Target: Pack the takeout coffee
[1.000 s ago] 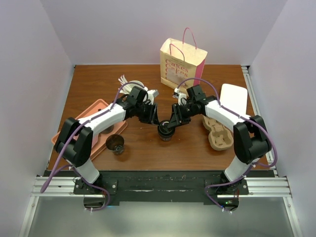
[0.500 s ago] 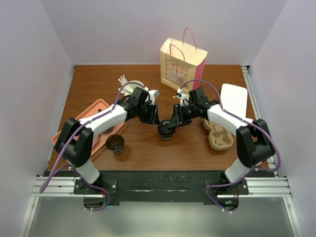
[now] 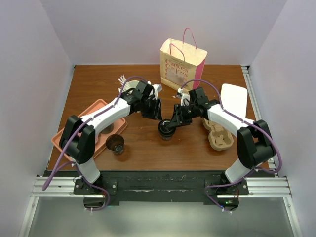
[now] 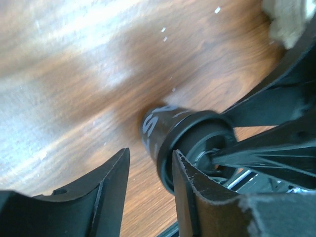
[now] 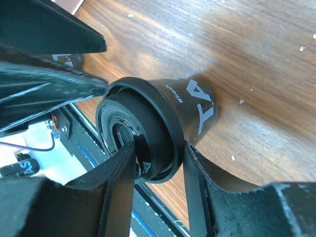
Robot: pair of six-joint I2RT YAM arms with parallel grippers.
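The takeout coffee [image 3: 166, 130] stands upright mid-table [image 3: 143, 145] with its black lid [image 5: 143, 143] on. It is left of the pulp carrier [image 3: 220, 134] and nearer than the paper bag [image 3: 181, 66], whose inside is hidden. The right gripper [image 3: 171, 125] reaches in from the right, fingers clamped on the lid rim. The left gripper [image 4: 150, 155] hangs just far-left of the cup, fingers apart around nothing.

Dark takeout coffee [image 5: 190, 106] on wooden table [image 5: 266, 54], fingers [image 5: 114, 197] gripping its black lid [image 5: 148, 123]
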